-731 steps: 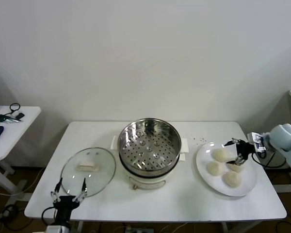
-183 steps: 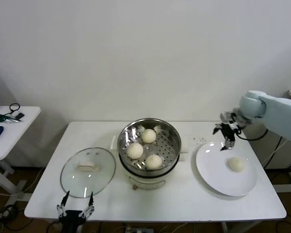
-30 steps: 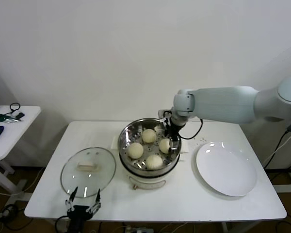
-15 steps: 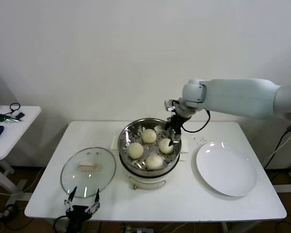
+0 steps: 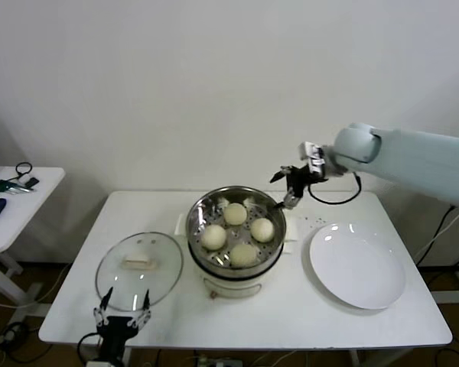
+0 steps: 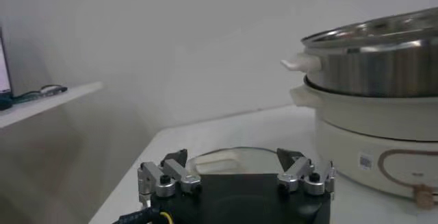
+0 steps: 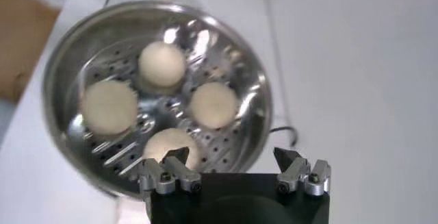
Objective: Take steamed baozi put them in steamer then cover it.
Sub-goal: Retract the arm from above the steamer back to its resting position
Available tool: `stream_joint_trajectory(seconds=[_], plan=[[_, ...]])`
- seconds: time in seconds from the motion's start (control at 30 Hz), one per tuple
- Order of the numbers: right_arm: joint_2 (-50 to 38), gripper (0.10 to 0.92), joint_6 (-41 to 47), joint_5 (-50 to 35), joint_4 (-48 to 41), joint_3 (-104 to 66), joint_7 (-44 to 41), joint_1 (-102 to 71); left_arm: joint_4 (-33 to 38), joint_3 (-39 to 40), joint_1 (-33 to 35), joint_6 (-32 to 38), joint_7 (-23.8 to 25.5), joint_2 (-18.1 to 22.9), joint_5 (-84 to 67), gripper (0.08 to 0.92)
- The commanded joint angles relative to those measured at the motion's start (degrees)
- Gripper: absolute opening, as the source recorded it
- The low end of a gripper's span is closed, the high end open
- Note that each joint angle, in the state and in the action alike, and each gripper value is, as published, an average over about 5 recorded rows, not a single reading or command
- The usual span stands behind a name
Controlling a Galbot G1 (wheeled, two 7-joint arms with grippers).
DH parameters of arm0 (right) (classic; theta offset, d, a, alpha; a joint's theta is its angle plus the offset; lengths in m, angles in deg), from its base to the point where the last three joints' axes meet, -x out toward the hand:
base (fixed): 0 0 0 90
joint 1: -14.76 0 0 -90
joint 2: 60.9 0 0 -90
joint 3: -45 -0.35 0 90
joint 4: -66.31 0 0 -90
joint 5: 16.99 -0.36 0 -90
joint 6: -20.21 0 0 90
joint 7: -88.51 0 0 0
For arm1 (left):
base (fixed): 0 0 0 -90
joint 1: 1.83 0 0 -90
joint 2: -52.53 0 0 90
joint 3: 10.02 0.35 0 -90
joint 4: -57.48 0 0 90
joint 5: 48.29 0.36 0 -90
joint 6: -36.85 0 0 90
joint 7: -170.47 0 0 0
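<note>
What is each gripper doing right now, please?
Left gripper: open, empty, at the table's near edge by the lid.
Right gripper: open, empty, above the steamer rim.

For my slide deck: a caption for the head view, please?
Four baozi sit in the steamer; right gripper open above its rim, cover on table.

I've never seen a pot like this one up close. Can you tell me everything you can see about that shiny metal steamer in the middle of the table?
The steamer is a round, shiny steel basket with a perforated floor, standing upright and uncovered on a cream-white pot base mid-table. Four steamed baozi lie apart inside. The cover lies flat on the table beside it.
</note>
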Motion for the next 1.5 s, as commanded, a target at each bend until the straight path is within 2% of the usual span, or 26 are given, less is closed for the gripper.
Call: stream_joint_trajectory(seconds=[0.03,0.3,0.47,0.7,0.97,1.2,1.5], plan=[[-17.19,0.823,-13.86,4.92,4.50,-37.56,16.75,-34.44,0.31,-0.34,-0.72,-0.67,-0.25,1.04,2.13,0.823],[-15.75,0.823,-16.26,12.61,9.68,-74.14,21.35,-67.99,2.11,-0.19,-0.69,-0.74,-0.78,1.47,4.42,0.823],[-11.06,0.823,-18.15,14.32,12.75,-90.97,25.45,-82.93,3.04,-0.18,-0.64,-0.61,-1.35,1.45,7.37,0.823],[-2.05,0.823,-19.58,16.23,15.90,-108.38,26.23,-99.57,4.26,-0.56,-1.33,-1.42,-2.34,1.38,11.96,0.823],[6.53,0.823,-18.30,14.95,18.43,-118.84,27.72,-110.61,3.15,-0.95,-2.18,-3.41,-2.26,-0.41,24.75,0.823],[10.49,0.823,-18.71,14.01,17.55,-122.59,25.68,-116.58,2.05,-2.33,-4.13,-3.63,-4.71,-2.39,50.95,0.823],[12.53,0.823,-17.86,16.40,15.96,-123.65,24.68,-118.58,-3.79,-0.71,-7.67,-3.03,-2.25,-6.25,67.68,0.823]])
